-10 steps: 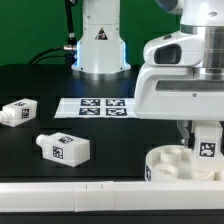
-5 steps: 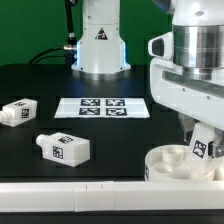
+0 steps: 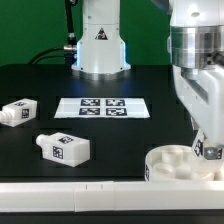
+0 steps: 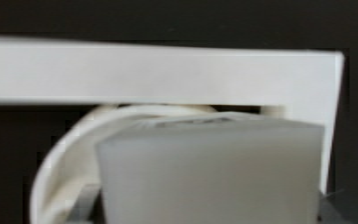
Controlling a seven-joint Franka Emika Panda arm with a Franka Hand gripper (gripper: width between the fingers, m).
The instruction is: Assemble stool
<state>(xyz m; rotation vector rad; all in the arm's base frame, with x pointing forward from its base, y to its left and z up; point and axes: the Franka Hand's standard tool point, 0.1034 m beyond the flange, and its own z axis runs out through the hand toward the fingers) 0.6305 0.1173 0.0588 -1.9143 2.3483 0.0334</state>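
Observation:
The round white stool seat (image 3: 172,162) lies at the exterior view's lower right, against the rail. My gripper (image 3: 207,143) is over its right side, shut on a white stool leg (image 3: 210,151) whose tag shows just above the seat. In the wrist view the held leg (image 4: 202,172) fills the foreground as a blurred white block, with the seat's curved rim (image 4: 78,150) behind it. My fingers are hidden there. Two loose tagged legs lie on the black table: one (image 3: 18,112) at the left and one (image 3: 62,148) nearer the front.
The marker board (image 3: 103,106) lies flat at mid table before the robot base (image 3: 100,45). A long white rail (image 3: 90,195) runs along the front edge and also shows in the wrist view (image 4: 158,72).
My wrist has turned over the seat's right side. The held leg turned with it, staying in place. The loose legs have not moved.

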